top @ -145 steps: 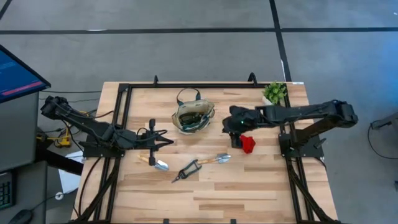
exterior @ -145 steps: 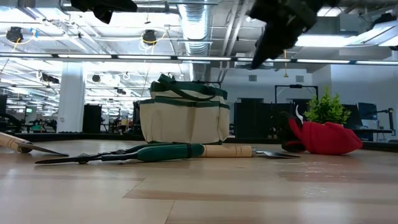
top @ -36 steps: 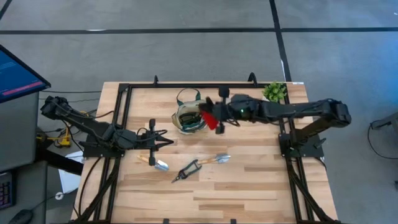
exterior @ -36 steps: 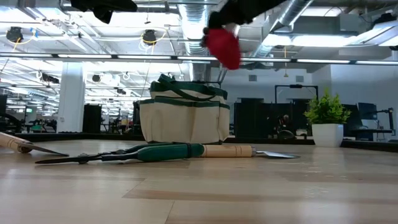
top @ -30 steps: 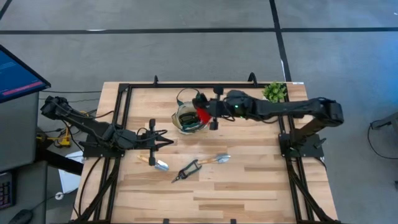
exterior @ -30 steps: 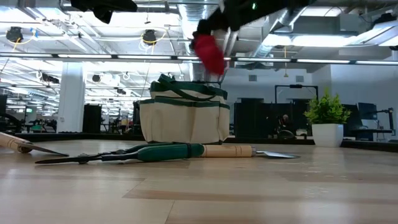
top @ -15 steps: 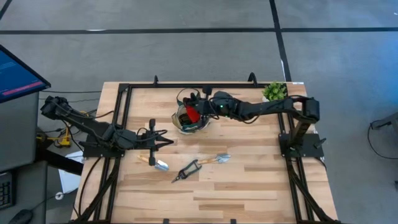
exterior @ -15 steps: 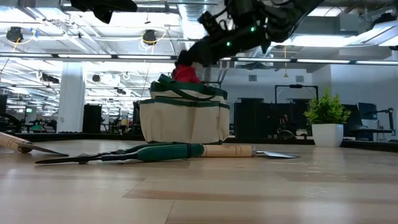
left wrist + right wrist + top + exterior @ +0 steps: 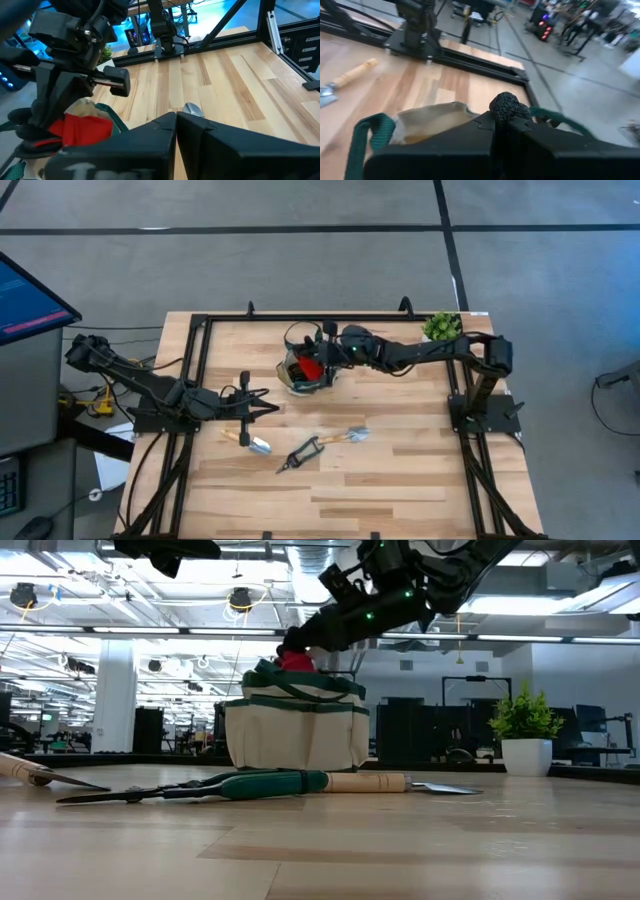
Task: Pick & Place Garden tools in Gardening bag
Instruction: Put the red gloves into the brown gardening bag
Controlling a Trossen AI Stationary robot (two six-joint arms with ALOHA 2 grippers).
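- right now my right gripper (image 9: 318, 364) hangs over the mouth of the bag (image 9: 297, 380), clamped shut on the red piece (image 9: 308, 367), which sits partly down inside the opening.
- from table level, the red piece (image 9: 295, 661) shows just above the bag's green rim (image 9: 300, 682), so i judge it is low enough to let go soon, but not fully in.
- to do this well, i would ease the piece a little lower and centre it between the loop handles before i open the fingers, so it drops in and does not hang on the rim or a handle.
- i would open slowly and lift straight up, since the bag is soft and could tip or drag if a finger catches the trim.
- my left gripper (image 9: 262, 402) waits closed and empty at the table's left side, held high near the wood-handled trowel (image 9: 247, 441).
- still on the table, nearer the front, lie the clippers (image 9: 299, 453) and a second trowel (image 9: 347, 436), both well apart from the bag.
- a potted plant (image 9: 441, 328) stands at the far right corner, clear of my path.
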